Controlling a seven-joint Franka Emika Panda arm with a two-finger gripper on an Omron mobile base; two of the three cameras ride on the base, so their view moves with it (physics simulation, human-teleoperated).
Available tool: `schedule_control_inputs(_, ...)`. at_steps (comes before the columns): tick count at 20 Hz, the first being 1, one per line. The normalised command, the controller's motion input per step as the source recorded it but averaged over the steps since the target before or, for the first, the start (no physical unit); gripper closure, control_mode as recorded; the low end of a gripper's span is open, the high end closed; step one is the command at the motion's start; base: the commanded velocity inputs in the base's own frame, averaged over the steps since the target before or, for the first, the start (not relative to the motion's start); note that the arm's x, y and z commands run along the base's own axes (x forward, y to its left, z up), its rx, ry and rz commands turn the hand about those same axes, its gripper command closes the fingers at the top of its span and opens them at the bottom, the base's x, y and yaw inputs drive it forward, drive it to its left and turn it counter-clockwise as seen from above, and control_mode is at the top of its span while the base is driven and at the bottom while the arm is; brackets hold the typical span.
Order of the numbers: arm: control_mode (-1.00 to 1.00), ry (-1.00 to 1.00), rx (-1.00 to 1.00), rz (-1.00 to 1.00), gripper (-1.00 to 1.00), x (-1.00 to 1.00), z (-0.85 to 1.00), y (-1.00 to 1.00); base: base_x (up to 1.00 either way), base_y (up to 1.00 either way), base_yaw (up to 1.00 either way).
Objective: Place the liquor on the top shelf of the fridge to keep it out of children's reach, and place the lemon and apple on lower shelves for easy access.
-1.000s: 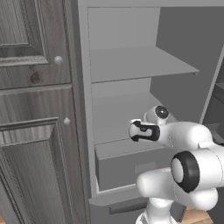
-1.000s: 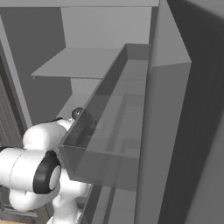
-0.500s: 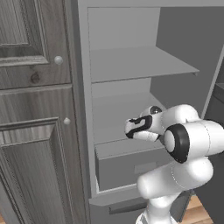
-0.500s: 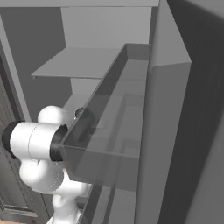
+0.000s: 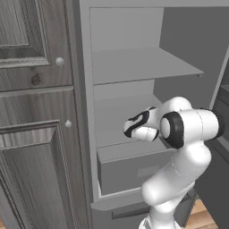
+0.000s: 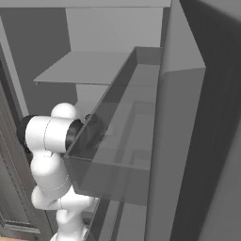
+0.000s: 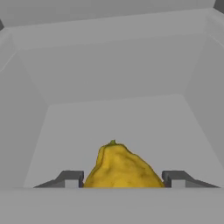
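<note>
Fridge (image 5: 125,40) interior: plain light grey, matt, smooth, no sheen. Shelves (image 5: 143,65) same flat grey, looked like matt plastic. Drawer box (image 5: 134,170) grey, smooth, matt. Door bin (image 6: 117,155) semi-clear, smoky, plastic-like w/ faint gloss. Cupboards (image 5: 31,134) grey wood grain, knots visible, low sheen; knobs (image 5: 60,61) pale, smooth, slight shine. Lemon (image 7: 122,168) yellow-orange, rough, pitted skin, dull. Robot arm (image 5: 188,134) white shell glossy & smooth, dark joints satin. Floor (image 5: 201,214) warm wood planks.

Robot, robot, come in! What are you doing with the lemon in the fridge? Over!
Tool around lemon, inside fridge. Lower shelf ahead. Nothing in the way.
</note>
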Motion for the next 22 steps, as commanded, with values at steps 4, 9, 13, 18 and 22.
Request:
schedule_control_inputs(4, -1.00, 0.00, 0.00, 0.00, 1.00, 0.36, -0.25, 0.00, 0.00, 0.00, 0.00)
schedule_control_inputs(9, -1.00, 0.00, 0.00, 0.00, -1.00, 0.29, -0.38, 0.00, 0.00, 0.00, 0.00)
schedule_control_inputs(13, -1.00, 0.00, 0.00, 0.00, -1.00, 0.12, -0.25, 0.00, 0.00, 0.00, 0.00)
schedule_control_inputs(18, -1.00, 0.00, 0.00, 0.00, -1.00, 0.00, -0.01, 0.00, 0.00, 0.00, 0.00)
schedule_control_inputs(22, -1.00, 0.00, 0.00, 0.00, -1.00, -0.04, 0.34, 0.00, 0.00, 0.00, 0.00)
